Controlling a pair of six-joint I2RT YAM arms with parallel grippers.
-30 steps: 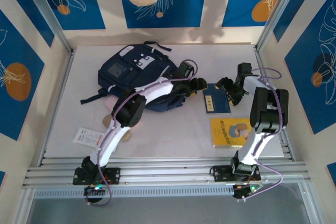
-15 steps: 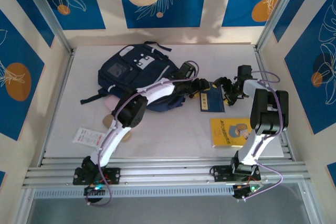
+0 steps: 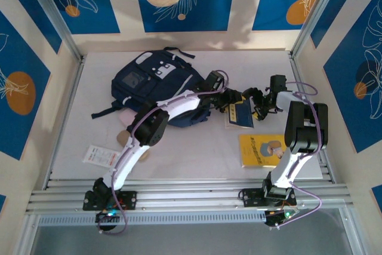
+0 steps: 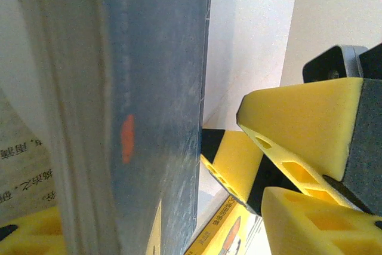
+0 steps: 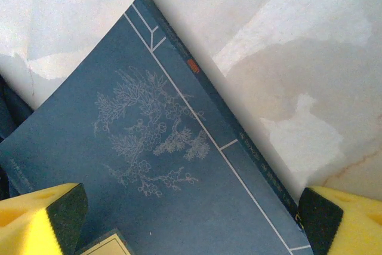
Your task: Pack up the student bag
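- Left gripper [image 3: 230, 98]: jaws apart, straddling one edge of the tilted blue book [image 3: 241, 114].
- Right gripper [image 3: 256, 103]: jaws wide apart, close over the same book.
- Bag [image 3: 152, 82]: lying on the table [image 3: 197, 147], just left of the book.

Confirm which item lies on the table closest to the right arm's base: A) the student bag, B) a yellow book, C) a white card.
B: the yellow book lies just ahead of the right arm's base, while the student bag sits farther back on the left.
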